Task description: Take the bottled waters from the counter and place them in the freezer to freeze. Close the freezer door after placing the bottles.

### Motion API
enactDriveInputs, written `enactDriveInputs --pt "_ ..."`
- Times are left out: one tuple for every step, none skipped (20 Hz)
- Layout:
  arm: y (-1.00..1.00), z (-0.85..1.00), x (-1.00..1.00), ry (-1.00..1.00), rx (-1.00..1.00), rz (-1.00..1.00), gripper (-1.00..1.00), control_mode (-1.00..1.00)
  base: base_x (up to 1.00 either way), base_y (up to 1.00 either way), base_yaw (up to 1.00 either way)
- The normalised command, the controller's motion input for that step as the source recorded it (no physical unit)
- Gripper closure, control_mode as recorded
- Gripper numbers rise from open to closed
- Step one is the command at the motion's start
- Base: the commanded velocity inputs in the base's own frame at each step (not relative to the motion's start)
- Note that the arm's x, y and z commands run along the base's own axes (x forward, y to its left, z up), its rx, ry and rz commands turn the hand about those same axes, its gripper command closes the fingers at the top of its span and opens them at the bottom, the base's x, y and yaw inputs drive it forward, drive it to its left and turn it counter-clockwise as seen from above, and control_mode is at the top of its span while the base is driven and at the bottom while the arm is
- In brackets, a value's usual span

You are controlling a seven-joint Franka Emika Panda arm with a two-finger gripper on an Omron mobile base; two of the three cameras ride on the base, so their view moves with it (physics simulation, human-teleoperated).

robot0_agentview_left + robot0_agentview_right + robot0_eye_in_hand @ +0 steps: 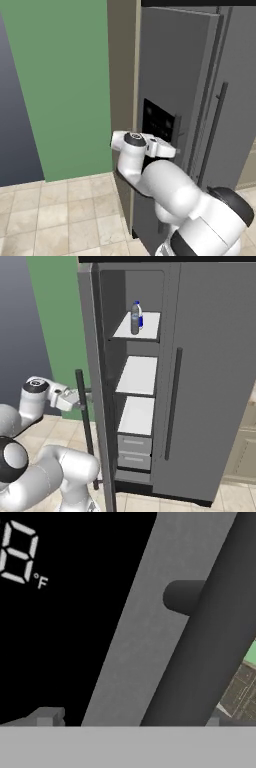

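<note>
The freezer [137, 376] stands open, with white shelves and grey drawers [134, 452] inside. Both bottled waters sit on its top shelf: the translucent grey one [134, 320] in front, the white one with a blue label [140, 315] just behind it. The freezer door [170, 65] is swung wide and carries the black dispenser panel [55, 627]. My gripper [130, 719] is open at the door's outer face. The dark bar handle [200, 647] runs between the fingertips [47, 717], nearer the right one. In the base views the gripper [81, 401] sits at the handle [85, 426]. The counter is out of view.
The plain grey fridge door [210, 371] with its own bar handle [174, 403] is shut on the right. A green wall [65, 85] stands behind the open door. Beige tiled floor [60, 215] lies to the left. A cream cabinet [245, 456] is at the far right.
</note>
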Motion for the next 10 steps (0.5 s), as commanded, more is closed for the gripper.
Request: enactDriveInputs --pt "-0.29 0.00 0.00 0.00 0.29 0.08 -1.00 -1.00 0.00 0.00 0.00" --pt "-0.24 0.00 0.00 0.00 0.23 0.08 -1.00 -1.00 0.00 0.00 0.00" --pt "-0.17 0.00 0.04 0.00 0.21 0.13 -1.00 -1.00 0.00 0.00 0.00" --pt "-0.14 0.00 0.04 0.00 0.19 0.15 -1.00 -1.00 0.00 0.00 0.00" --pt "-0.14 0.00 0.05 0.00 0.16 0.17 -1.00 -1.00 0.00 0.00 0.00" --pt "-0.12 0.00 0.06 0.00 0.13 0.19 -1.00 -1.00 0.00 0.00 0.00" --pt "-0.11 0.00 0.06 0.00 0.13 0.19 -1.00 -1.00 0.00 0.00 0.00" --pt "-0.16 0.00 0.11 0.00 0.11 0.22 -1.00 -1.00 0.00 0.00 0.00" --pt "-0.19 0.00 0.10 0.00 0.11 0.25 -1.00 -1.00 0.00 0.00 0.00" --pt "-0.18 0.00 0.14 0.00 0.09 0.29 -1.00 -1.00 0.00 0.00 0.00"
